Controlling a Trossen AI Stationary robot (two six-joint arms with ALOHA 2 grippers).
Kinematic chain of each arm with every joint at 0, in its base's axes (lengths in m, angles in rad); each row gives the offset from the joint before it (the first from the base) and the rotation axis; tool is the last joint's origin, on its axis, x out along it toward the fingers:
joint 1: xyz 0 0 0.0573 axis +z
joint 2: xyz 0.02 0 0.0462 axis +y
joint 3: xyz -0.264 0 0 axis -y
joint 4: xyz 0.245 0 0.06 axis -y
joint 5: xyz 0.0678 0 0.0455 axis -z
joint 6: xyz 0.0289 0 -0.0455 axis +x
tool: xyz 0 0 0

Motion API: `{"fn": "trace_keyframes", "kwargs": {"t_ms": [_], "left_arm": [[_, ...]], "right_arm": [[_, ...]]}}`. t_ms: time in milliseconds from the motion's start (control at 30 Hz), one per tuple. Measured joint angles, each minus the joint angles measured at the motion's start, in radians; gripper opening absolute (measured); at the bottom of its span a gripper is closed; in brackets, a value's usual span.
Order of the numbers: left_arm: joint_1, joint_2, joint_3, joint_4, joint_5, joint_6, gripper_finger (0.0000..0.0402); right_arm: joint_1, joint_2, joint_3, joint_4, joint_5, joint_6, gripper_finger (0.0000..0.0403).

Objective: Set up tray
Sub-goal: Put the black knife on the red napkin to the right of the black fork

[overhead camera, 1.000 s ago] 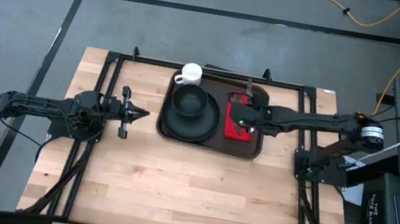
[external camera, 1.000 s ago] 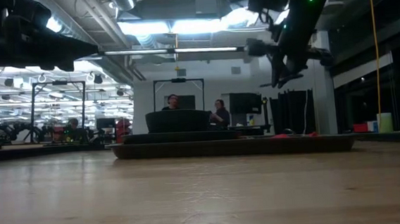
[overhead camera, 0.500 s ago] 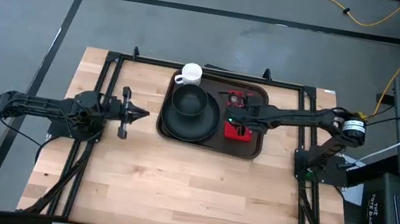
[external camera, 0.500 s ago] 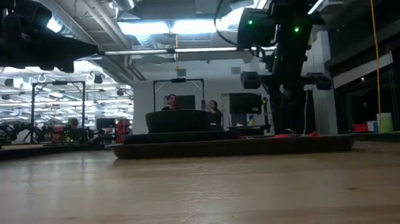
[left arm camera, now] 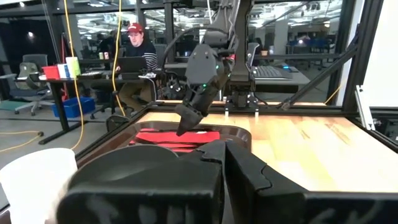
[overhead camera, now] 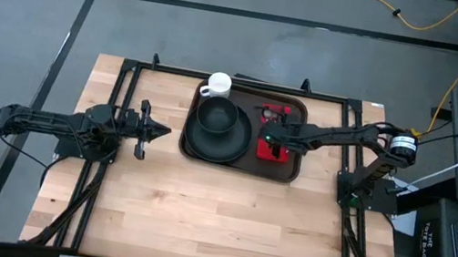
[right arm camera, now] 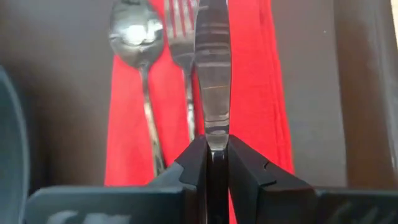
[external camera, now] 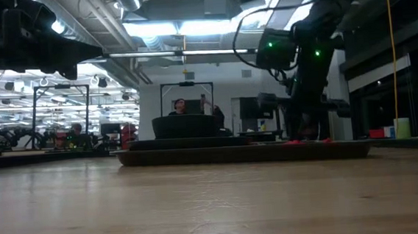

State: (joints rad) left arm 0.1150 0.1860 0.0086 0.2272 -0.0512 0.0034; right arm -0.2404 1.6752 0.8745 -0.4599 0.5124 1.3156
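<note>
The dark brown tray [overhead camera: 288, 161] lies at the table's far middle. On it are a black plate [overhead camera: 198, 147] with a black bowl [overhead camera: 217, 117] and a red napkin [overhead camera: 271, 151]. A spoon [right arm camera: 135, 37] and a fork [right arm camera: 182, 31] lie side by side on the napkin [right arm camera: 261, 74]. A white cup [overhead camera: 218, 84] stands at the tray's far left corner. My right gripper [overhead camera: 268, 138] is low over the napkin, shut on a knife [right arm camera: 211, 68]. My left gripper [overhead camera: 157, 131] is shut and empty, left of the tray. My right gripper pinches the knife near one end [right arm camera: 216, 144] between its two fingers, coming down from above. The knife reaches out ahead of the fingers, parallel to the fork and beside it, over the red napkin. Whether the knife touches the napkin, I cannot tell.
The tray's raised rim [external camera: 241, 155] shows in the low view, with the bowl [external camera: 186, 126] above it. Bare wooden table [overhead camera: 215, 219] lies near of the tray. People sit at desks in the room beyond the table.
My right gripper has come down toward the red napkin with the knife, turning from a tilt to point more steeply down. It has shifted slightly toward the table's near edge. My left arm has kept still.
</note>
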Motion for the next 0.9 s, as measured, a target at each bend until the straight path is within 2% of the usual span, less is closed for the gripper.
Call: {"fn": "trace_keyframes", "kwargs": {"t_ms": [433, 900], "left_arm": [[0.0, 0.0, 0.0, 0.0, 0.0, 0.001, 0.0006], [0.0, 0.0, 0.0, 0.0, 0.0, 0.0, 0.0006]], "right_arm": [[-0.005, -0.002, -0.061, 0.034, 0.032, 0.042, 0.0052], [-0.005, 0.008, -0.063, 0.058, 0.063, 0.037, 0.0052]]}}
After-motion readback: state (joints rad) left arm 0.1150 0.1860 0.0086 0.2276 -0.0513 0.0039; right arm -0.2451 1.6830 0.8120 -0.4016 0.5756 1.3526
